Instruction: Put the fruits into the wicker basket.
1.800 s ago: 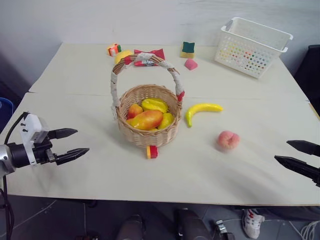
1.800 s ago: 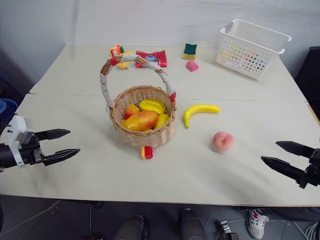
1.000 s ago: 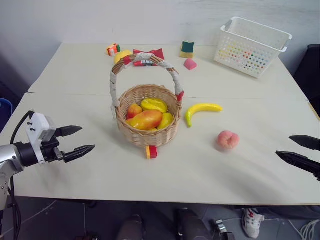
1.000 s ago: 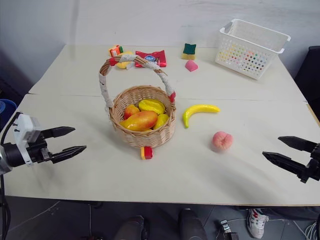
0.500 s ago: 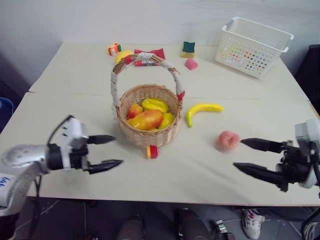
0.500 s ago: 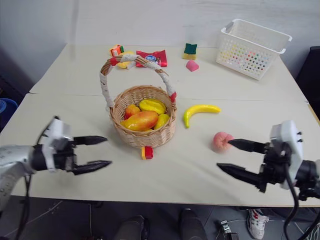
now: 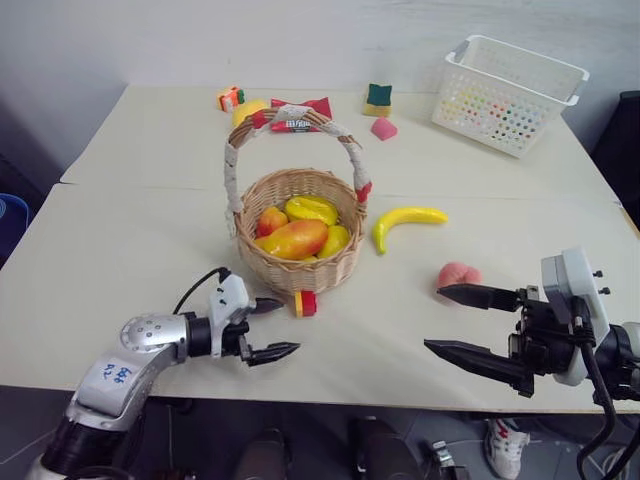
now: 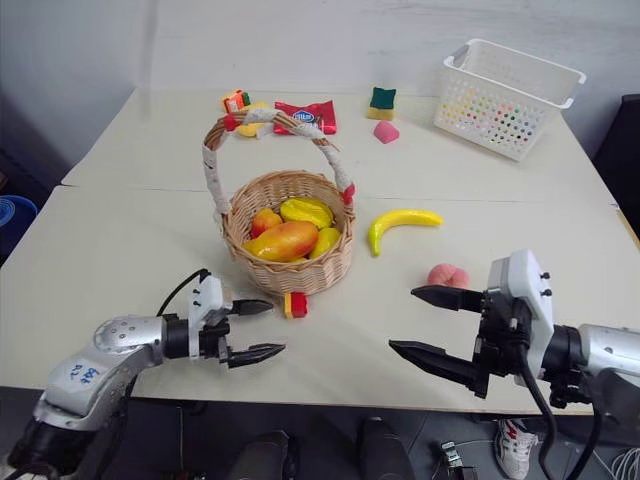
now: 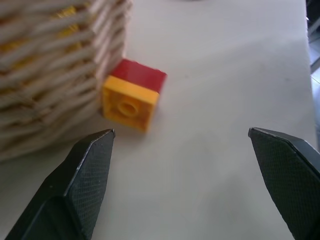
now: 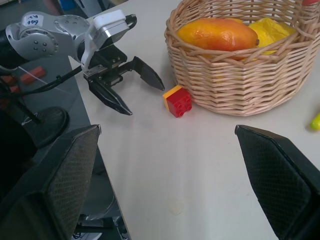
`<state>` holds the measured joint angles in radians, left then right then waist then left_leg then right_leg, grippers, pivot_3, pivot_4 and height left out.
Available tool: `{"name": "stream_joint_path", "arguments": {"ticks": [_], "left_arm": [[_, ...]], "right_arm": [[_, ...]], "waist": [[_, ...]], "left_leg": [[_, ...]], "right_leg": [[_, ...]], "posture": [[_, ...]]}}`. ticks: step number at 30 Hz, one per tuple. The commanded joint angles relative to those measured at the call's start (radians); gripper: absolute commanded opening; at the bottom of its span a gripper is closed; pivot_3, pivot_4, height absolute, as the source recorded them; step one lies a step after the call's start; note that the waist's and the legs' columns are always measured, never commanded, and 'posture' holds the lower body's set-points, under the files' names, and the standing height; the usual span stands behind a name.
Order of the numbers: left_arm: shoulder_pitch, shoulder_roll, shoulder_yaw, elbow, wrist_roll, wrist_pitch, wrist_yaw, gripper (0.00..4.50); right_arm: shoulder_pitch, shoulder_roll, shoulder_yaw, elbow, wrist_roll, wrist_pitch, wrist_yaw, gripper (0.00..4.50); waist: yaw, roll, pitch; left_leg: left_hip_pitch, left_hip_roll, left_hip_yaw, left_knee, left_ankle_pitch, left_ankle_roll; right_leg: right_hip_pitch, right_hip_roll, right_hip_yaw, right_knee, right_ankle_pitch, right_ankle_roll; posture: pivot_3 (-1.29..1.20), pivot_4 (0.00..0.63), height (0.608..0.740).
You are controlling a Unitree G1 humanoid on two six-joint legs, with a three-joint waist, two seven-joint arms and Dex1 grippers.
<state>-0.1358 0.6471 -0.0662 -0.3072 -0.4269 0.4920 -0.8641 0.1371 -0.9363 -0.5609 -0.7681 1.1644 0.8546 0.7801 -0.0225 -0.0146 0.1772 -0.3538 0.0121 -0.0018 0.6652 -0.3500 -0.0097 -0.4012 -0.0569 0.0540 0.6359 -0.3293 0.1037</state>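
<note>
While both claws stood wide open and empty, the left claw (image 7: pixel 272 329) hovered low over the worktop (image 7: pixel 150 150), just short of the red-and-yellow block (image 9: pixel 132 94) lying against the wicker basket (image 7: pixel 297 268). The right claw (image 7: pixel 458 325) pointed toward the basket, touching nothing, with the peach (image 7: pixel 459 274) just beyond its upper finger. The banana (image 7: pixel 405 221) lay on the worktop beside the basket, which held the mango (image 7: pixel 293 238) and yellow-green pieces (image 7: pixel 311 209).
</note>
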Motion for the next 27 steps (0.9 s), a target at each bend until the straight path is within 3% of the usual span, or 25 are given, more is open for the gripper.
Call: {"name": "stream_joint_path", "arguments": {"ticks": [1,11,23,27], "left_arm": [[-0.015,-0.023,-0.001,0.006,0.004,-0.042,-0.008,4.5],[-0.11,-0.107,-0.095,0.142,0.09,-0.1,-0.005,4.5],[-0.176,-0.208,-0.121,0.253,0.17,-0.123,0.059,4.5],[-0.176,-0.238,-0.127,0.259,0.2,-0.13,0.095,3.64]], "right_arm": [[0.017,0.02,-0.001,-0.014,-0.016,-0.038,-0.013,4.48],[0.03,0.04,0.033,-0.02,-0.05,-0.085,-0.047,4.48],[0.063,0.052,0.037,-0.052,-0.041,-0.106,-0.093,4.48],[0.069,0.051,0.043,-0.057,-0.037,-0.113,-0.103,4.5]], "waist": [[0.0,0.0,0.0],[0.001,0.0,0.0],[0.022,0.0,0.0],[0.023,0.0,0.0]], "left_leg": [[0.0,0.0,0.0,0.0,0.0,0.0],[0.0,0.0,0.0,0.001,0.001,0.0],[0.0,0.0,0.0,0.002,0.001,0.0],[0.0,0.0,0.0,0.002,0.001,0.0]], "right_leg": [[0.0,0.0,0.0,0.0,0.0,0.0],[0.0,0.0,0.0,0.001,0.0,0.0],[0.0,0.0,0.0,0.001,0.001,0.001],[0.0,0.0,0.0,0.001,0.001,0.001]], "posture": [[0.0,0.15,0.74],[0.0,0.15,0.74],[0.0,0.15,0.74],[0.0,0.15,0.74]]}}
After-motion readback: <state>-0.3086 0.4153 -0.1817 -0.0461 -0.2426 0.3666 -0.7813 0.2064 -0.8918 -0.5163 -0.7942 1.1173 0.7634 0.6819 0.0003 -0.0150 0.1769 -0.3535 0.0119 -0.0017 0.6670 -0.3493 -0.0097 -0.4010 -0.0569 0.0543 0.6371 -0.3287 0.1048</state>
